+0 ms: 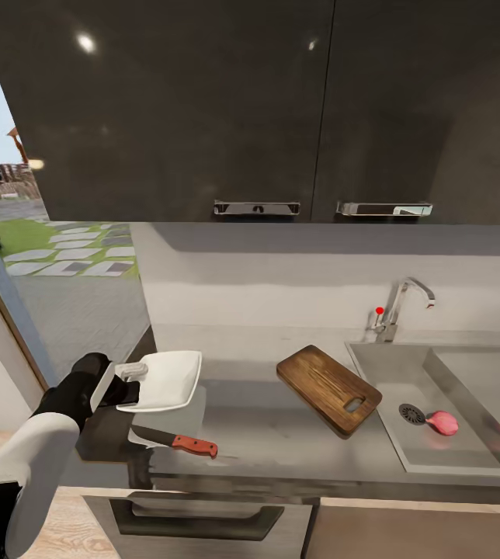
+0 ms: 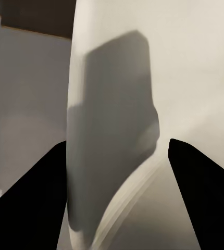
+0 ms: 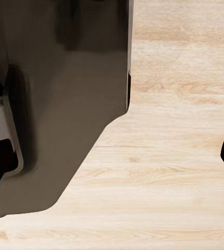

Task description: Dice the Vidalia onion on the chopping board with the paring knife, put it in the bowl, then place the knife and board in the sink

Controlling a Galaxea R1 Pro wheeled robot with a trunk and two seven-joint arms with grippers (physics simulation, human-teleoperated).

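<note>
The bowl (image 1: 168,379) is clamped at its rim by the left gripper (image 1: 130,382); the paring knife (image 1: 178,441) could be knocked off the countertop (image 1: 281,442) if the bowl is lowered carelessly. The right gripper's (image 3: 112,156) fingers are held apart.

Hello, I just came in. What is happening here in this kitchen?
The robot's left gripper is at the rim of the white bowl on the countertop. The paring knife lies in front of the bowl, the chopping board beside the sink. The Vidalia onion sits whole in the basin.
</note>
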